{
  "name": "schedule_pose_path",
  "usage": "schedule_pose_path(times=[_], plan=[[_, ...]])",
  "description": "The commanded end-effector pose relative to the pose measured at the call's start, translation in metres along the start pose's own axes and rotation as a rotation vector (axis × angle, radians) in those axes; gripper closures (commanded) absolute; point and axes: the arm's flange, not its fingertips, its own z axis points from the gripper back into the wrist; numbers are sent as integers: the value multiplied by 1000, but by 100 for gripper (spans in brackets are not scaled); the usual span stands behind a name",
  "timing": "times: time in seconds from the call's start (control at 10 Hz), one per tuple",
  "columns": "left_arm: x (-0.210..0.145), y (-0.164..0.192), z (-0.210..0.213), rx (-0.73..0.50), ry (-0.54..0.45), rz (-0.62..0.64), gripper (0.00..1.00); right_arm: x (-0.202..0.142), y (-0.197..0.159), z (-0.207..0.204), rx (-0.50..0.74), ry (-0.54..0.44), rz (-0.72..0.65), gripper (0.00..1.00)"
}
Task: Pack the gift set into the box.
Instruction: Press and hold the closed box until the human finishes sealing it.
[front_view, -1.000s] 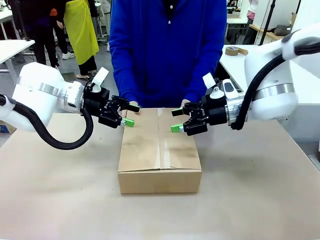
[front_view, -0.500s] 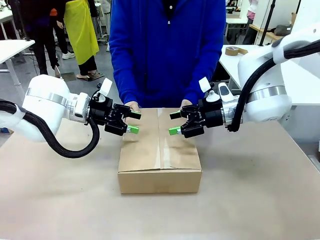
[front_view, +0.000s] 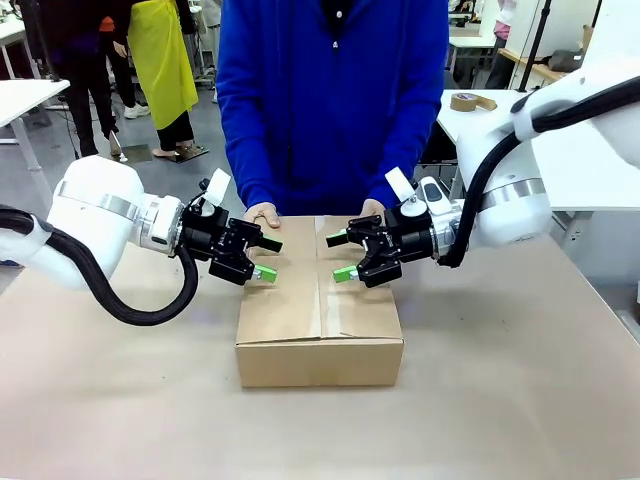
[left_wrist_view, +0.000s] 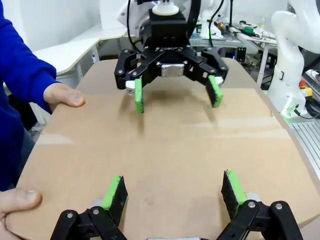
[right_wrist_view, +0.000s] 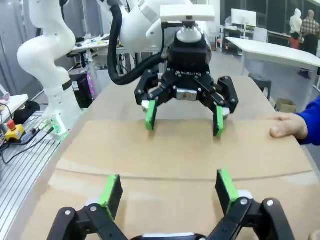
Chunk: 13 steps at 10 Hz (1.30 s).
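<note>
A grey floor (front_view: 195, 172) is being flanked by white tables (front_view: 25, 95); a roll of tape (front_view: 472, 101) is being borne by one.

Left gripper (front_view: 268, 258) has come lower, from beside the far left corner of the box (front_view: 300, 310) to over its left flap. Right gripper (front_view: 339, 257) has pushed left and down over the right flap. The gap between them is narrower. The person's hand (front_view: 262, 213) at the far left edge is now uncovered.

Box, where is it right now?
In the front view, the box sits mid-table, flaps shut, just below the left gripper and right gripper, the person's hands on its far edge.
</note>
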Motion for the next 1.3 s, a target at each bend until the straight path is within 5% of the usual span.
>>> schedule_pose_path(times=[0.0,0.5,0.6,1.2], plan=[[-8,-2,-4,18,37,-24,0,-10,-12,5,26,48,-32,0],[-18,4,-16,79,228,-75,0,-30,-9,10,3,168,-94,0],[2,3,-9,50,102,-53,0,-20,-9,11,-12,65,-73,0],[2,3,-9,50,102,-53,0,-20,-9,11,-12,65,-73,0]])
